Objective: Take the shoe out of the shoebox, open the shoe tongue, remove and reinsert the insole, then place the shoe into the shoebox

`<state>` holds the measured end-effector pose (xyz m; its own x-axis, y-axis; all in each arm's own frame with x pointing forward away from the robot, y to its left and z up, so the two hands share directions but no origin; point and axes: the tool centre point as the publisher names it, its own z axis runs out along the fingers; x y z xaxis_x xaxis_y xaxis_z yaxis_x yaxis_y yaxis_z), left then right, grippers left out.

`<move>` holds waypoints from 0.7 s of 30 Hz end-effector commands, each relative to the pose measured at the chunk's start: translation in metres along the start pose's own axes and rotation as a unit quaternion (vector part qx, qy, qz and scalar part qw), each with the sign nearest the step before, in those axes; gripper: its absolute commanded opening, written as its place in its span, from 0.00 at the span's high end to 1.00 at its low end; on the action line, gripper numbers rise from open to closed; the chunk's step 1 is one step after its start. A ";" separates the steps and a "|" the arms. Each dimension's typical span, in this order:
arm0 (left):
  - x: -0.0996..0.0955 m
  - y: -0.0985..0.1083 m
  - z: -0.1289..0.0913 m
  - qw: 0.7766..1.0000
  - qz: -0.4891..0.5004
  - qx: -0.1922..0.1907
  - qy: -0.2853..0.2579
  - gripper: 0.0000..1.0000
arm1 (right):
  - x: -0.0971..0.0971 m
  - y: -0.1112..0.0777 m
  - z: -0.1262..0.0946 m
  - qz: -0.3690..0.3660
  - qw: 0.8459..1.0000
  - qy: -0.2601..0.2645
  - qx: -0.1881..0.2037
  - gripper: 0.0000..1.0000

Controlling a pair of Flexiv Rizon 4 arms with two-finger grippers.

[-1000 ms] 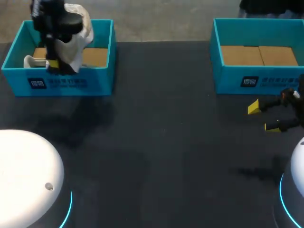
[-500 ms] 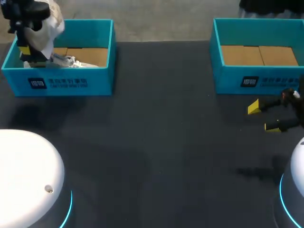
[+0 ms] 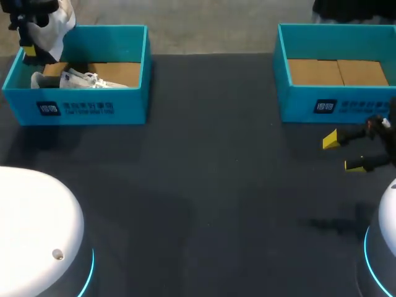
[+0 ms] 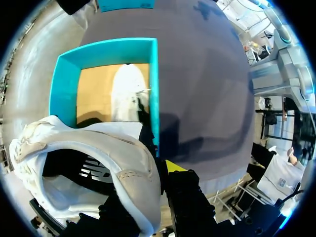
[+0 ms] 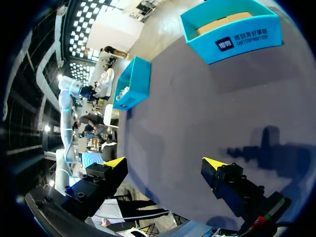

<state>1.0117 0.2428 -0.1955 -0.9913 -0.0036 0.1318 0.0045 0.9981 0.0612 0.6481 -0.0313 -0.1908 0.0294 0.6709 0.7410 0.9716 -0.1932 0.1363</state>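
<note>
Your left arm (image 3: 25, 13) sits high at the far left corner of the scene, wrist tipped down, and its jaws are clamped on the side wall of the white shoe (image 4: 103, 163), one finger inside the collar and one outside. Only one yellow fingertip (image 4: 172, 166) shows, just beside the collar. Your right arm (image 3: 382, 133) comes in low from the right edge. Its jaws stand wide apart with nothing between them, hanging over bare counter (image 3: 204, 185), with the right shoebox (image 3: 334, 106) just beyond them.

The held shoe hangs clear of the left shoebox (image 3: 93, 108), which lies below and ahead of the left jaws. Its opening faces back toward the wrist, the padded collar gaping around a dark interior. A second shoe (image 4: 127, 91), also white, lies flat on the cardboard floor of that box, ahead of the left jaws and close to the box's wall.

Compared with a second ago, your left arm has carried the shoe from the middle of the left shoebox and out past its far left corner. The second shoe, then hidden under the arm, is now in plain sight. Your right arm has not moved.
</note>
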 end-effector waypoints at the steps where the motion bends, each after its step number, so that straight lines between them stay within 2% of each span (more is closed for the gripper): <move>1: -0.040 0.005 -0.002 0.999 -0.005 0.001 0.045 1.00 | 0.001 -0.011 -0.005 0.001 0.996 -0.002 -0.087 0.00; 13: -0.084 0.008 0.000 0.999 0.002 -0.022 0.044 1.00 | 0.001 -0.011 -0.005 0.001 0.996 -0.002 -0.087 0.00; 21: -0.086 0.011 -0.001 0.999 -0.011 -0.012 0.044 1.00 | 0.001 -0.011 -0.005 0.001 0.996 -0.002 -0.087 0.00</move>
<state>1.0909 0.2530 -0.2080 -0.9875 -0.0271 0.1551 -0.0134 0.9960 0.0885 0.6480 -0.0312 -0.1907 0.0293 0.6709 0.7410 0.9717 -0.1929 0.1363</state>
